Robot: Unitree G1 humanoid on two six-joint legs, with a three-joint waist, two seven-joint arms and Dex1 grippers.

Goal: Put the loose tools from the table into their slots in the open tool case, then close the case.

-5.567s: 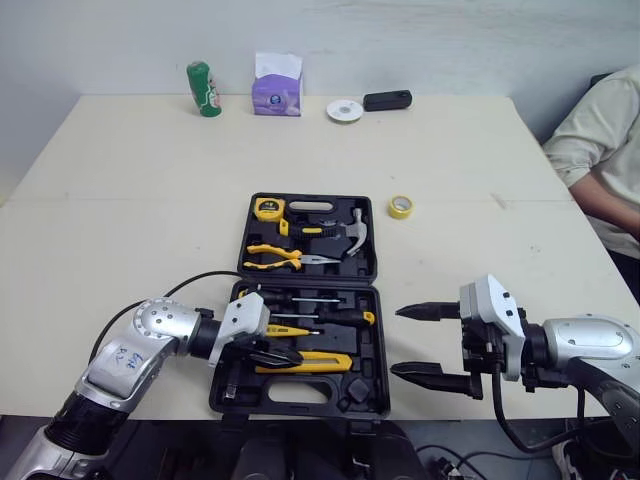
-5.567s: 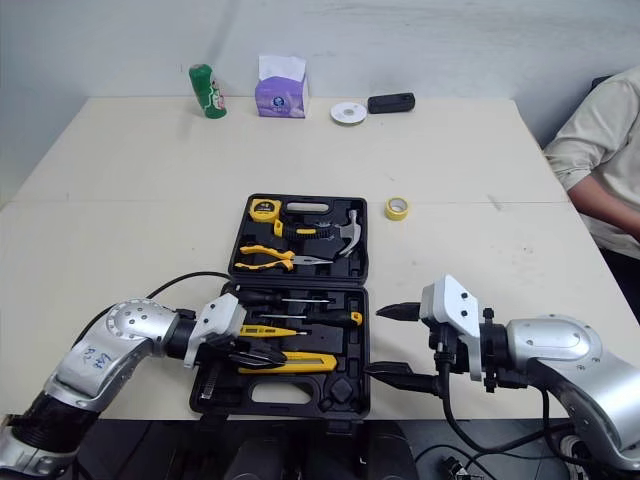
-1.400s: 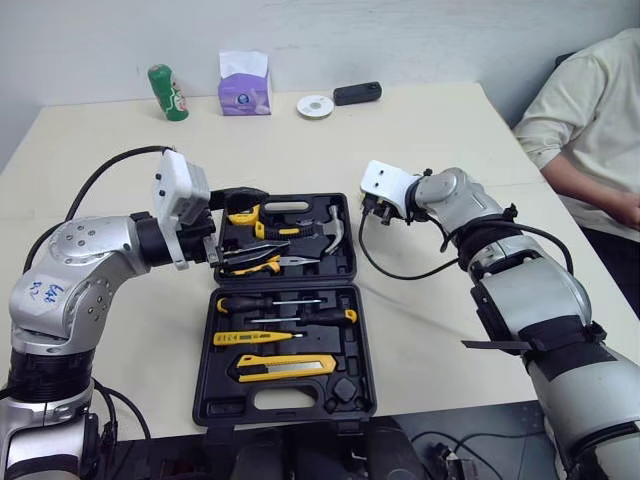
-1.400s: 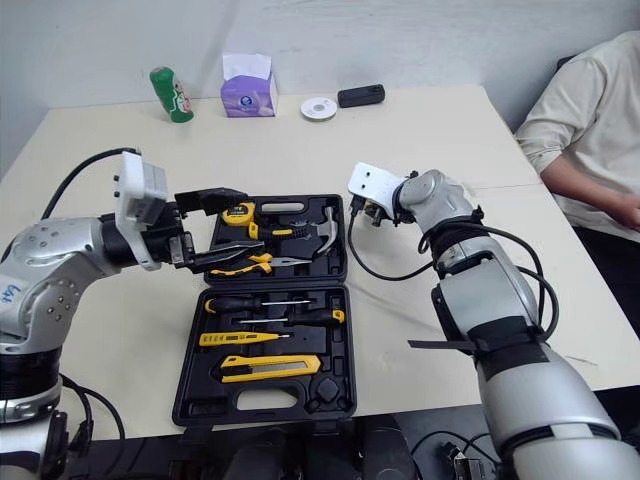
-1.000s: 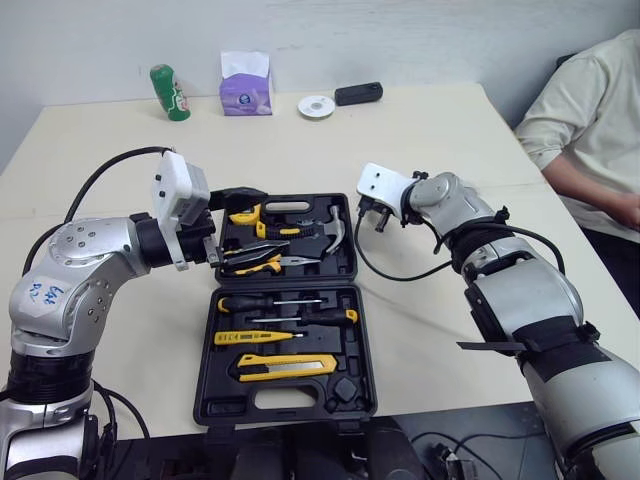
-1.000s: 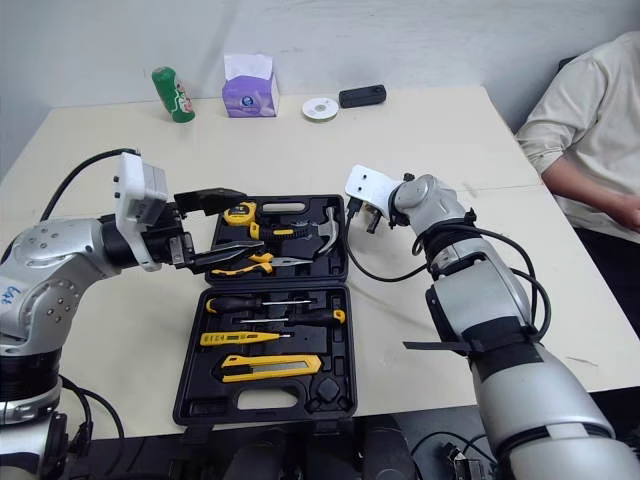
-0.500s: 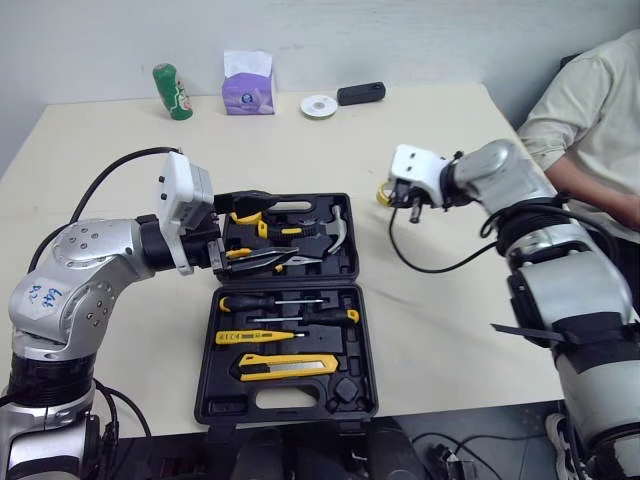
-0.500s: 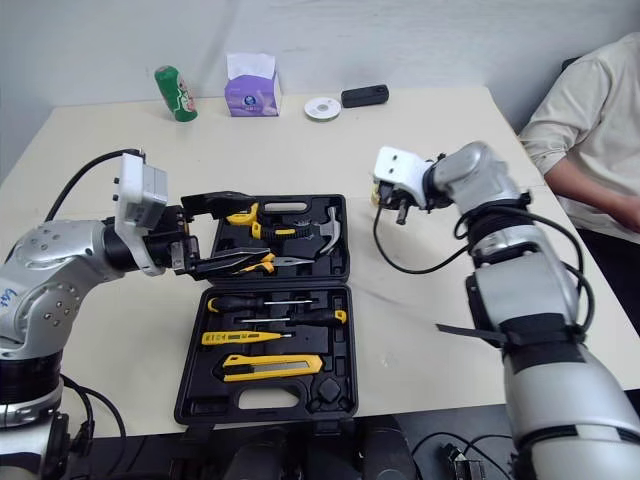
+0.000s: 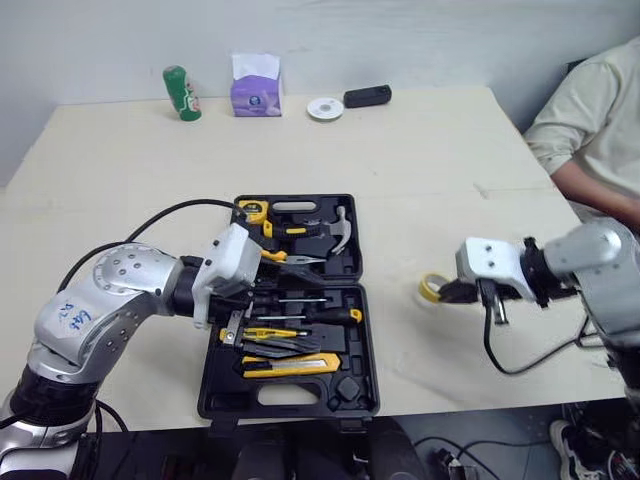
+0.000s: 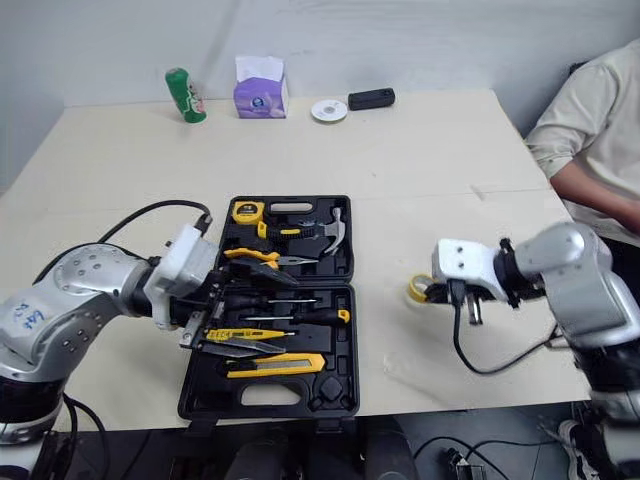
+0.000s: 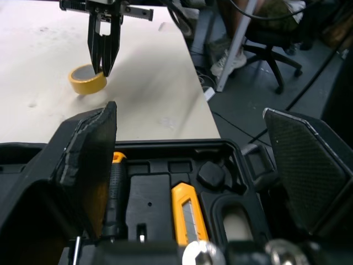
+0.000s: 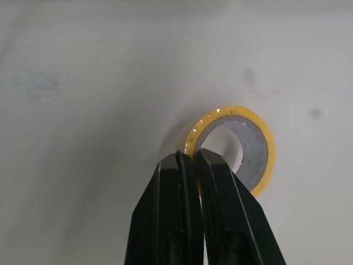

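The black tool case [image 9: 365, 330] lies open in the middle of the table. Its far half holds a tape measure [image 9: 252, 209], a hammer [image 9: 337, 226] and yellow pliers [image 9: 281, 257]. Its near half holds screwdrivers [image 9: 312, 316] and a yellow knife [image 9: 292, 365]. My left gripper [image 9: 260, 320] hangs open over the left side of the near half, with nothing between its wide fingers [image 11: 91, 149]. A yellow tape roll [image 9: 430, 290] is held just above the table right of the case. My right gripper [image 12: 191, 156] is shut on the roll's rim [image 12: 245, 144].
A green can [image 9: 181, 92], a purple tissue box [image 9: 256, 84], a white disc [image 9: 325, 108] and a black device [image 9: 367, 96] stand along the far edge. A person's sleeve [image 9: 590, 120] shows at the right. The table's front edge runs just below the case.
My left gripper has come down from the far half to the near half of the case. My right gripper has carried the tape roll nearer, to beside the case's near half.
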